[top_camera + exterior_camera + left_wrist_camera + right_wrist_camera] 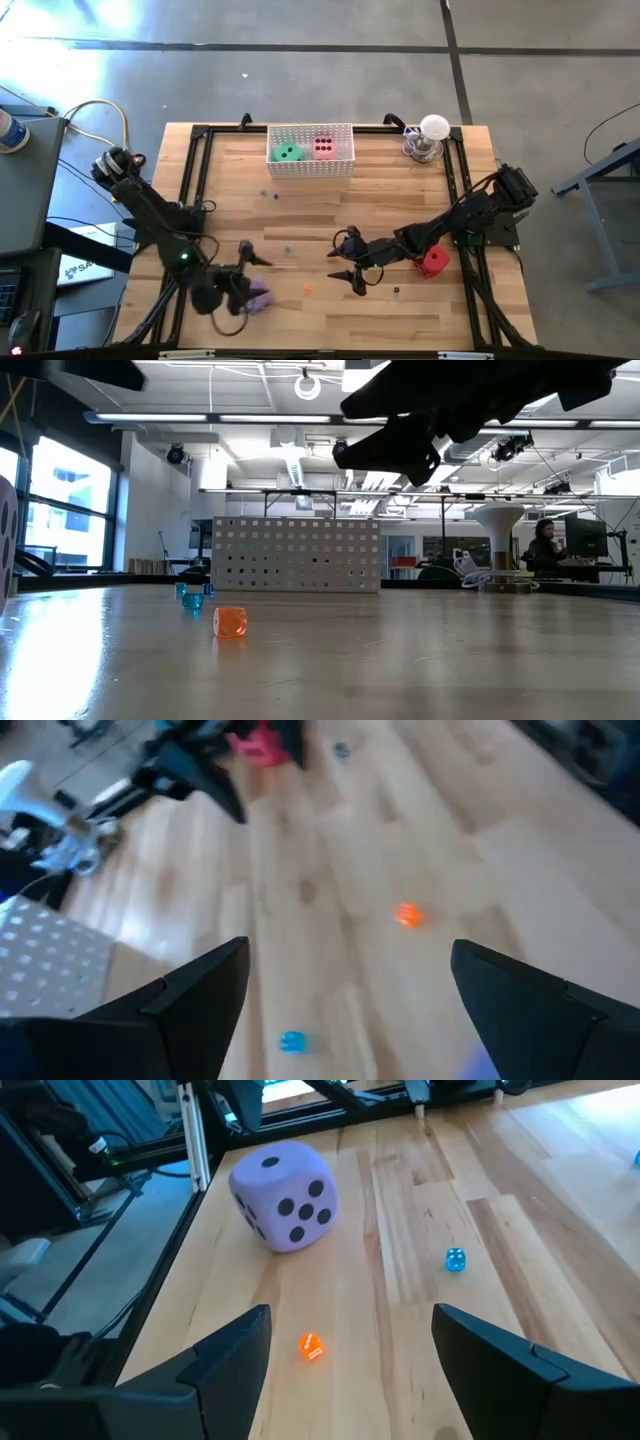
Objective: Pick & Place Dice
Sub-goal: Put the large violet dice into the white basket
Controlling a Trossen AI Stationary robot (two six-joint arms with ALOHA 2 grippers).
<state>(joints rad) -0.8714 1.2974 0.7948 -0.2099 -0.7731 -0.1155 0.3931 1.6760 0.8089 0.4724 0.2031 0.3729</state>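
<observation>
Your worktop (400, 200) shows green (289, 153) and pink dice (323, 147) binned; purple (260, 298) and red (433, 262) remain, both tools (243, 281) (346, 259) open.

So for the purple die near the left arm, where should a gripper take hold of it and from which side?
Probably from above, fingers closing on two opposite flat side faces of the purple die. It sits flat on the table, touching nothing, so its sides are open. The left gripper is beside it, open; the right gripper is also open.
</observation>
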